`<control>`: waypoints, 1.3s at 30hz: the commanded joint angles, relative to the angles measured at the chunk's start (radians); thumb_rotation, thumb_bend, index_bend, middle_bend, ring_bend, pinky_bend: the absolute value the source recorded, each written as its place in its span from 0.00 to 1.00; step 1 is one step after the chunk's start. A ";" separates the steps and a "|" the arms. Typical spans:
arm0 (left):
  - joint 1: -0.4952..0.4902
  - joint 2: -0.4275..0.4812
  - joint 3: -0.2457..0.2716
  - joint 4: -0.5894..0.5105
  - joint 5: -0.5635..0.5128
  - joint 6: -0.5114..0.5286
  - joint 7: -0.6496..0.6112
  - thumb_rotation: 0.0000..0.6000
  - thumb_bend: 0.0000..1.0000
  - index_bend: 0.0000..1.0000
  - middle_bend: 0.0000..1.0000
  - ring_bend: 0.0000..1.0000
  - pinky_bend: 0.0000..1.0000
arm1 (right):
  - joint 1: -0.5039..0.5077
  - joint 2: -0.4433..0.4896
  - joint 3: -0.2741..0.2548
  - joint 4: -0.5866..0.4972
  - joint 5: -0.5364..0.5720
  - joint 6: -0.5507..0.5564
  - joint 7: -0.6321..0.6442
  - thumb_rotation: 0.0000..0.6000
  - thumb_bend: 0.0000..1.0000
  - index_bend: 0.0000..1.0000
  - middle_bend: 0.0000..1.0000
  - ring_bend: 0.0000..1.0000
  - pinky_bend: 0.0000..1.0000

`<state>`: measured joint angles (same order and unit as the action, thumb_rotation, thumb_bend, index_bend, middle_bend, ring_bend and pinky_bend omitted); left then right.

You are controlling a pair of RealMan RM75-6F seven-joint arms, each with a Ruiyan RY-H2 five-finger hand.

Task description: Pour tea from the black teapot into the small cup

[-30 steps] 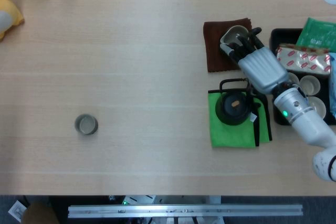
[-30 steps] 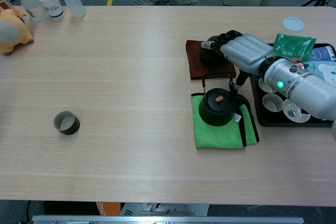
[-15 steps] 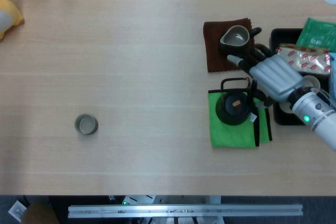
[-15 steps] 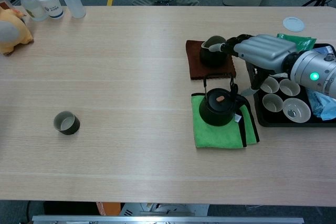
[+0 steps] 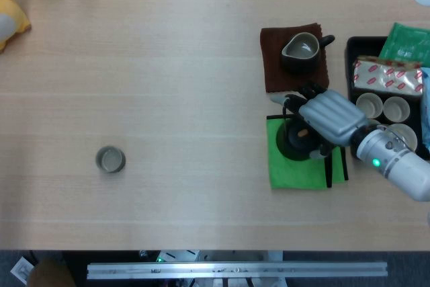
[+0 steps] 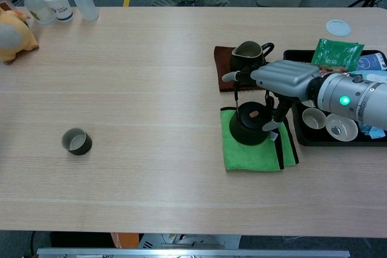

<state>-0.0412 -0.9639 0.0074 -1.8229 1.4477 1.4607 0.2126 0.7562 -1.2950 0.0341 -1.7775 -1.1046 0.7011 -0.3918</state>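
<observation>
Change: We see our right hand (image 6: 284,81) lower and nearer than a second ago. Then it hung over the dark pitcher (image 6: 247,57) on the brown cloth (image 5: 275,65); half a second ago it was beside the pitcher; now it is over the black teapot (image 6: 248,124), and the pitcher shows whole again.

Right hand: Fingers stretch out over the teapot's wire handle (image 6: 237,83), the thumb dropping beside the pot. The fingers have not closed on the handle and only lie above it.

Left hand: Neither view shows it.

Teapot: It sits on the green cloth (image 5: 302,173), unmoved, just in front of the brown cloth. A brownish knob marks its lid.

Small cup: The dark small cup (image 6: 77,141) stands alone on the desk (image 6: 157,77), well apart from the teapot, far to its left, where it stood before.

Writing: The white paper cup (image 6: 55,1) at the far corner bears blue print, too small to read. A red-and-white packet (image 5: 386,75) and a green packet (image 6: 336,54) on the black tray (image 6: 302,140) carry print we cannot make out.

Rest: White cups (image 6: 338,126) sit in the tray; a squeeze bottle (image 6: 83,1) and a yellow soft toy (image 6: 14,34) lie by the far left edge.
</observation>
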 commanded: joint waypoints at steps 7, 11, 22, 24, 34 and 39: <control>-0.004 -0.001 0.001 0.003 -0.001 -0.010 0.000 1.00 0.28 0.23 0.31 0.28 0.21 | 0.015 -0.009 -0.014 -0.008 -0.007 0.004 0.014 1.00 0.00 0.04 0.20 0.07 0.05; 0.002 0.002 0.001 0.005 -0.007 -0.004 -0.004 1.00 0.28 0.23 0.31 0.28 0.21 | 0.024 -0.016 -0.022 -0.016 -0.023 0.000 0.020 1.00 0.00 0.04 0.20 0.07 0.05; 0.008 0.007 0.004 0.009 -0.011 -0.004 -0.010 1.00 0.28 0.23 0.30 0.28 0.21 | 0.035 0.001 -0.056 -0.050 -0.058 -0.012 0.033 1.00 0.00 0.04 0.20 0.07 0.05; 0.006 0.006 0.004 0.010 -0.010 -0.006 -0.011 1.00 0.28 0.23 0.30 0.28 0.21 | 0.035 0.005 -0.062 -0.053 -0.062 -0.011 0.033 1.00 0.00 0.04 0.20 0.07 0.05; 0.009 0.008 0.006 0.008 -0.009 -0.004 -0.011 1.00 0.28 0.23 0.30 0.28 0.21 | 0.049 0.001 -0.085 -0.051 -0.058 -0.020 0.019 1.00 0.00 0.04 0.20 0.07 0.05; 0.010 0.007 0.007 0.007 -0.007 -0.004 -0.009 1.00 0.28 0.23 0.30 0.28 0.21 | 0.053 0.000 -0.090 -0.055 -0.077 -0.027 0.034 1.00 0.00 0.04 0.20 0.08 0.05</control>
<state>-0.0311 -0.9567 0.0143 -1.8162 1.4408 1.4563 0.2035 0.8082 -1.2941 -0.0553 -1.8314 -1.1768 0.6762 -0.3621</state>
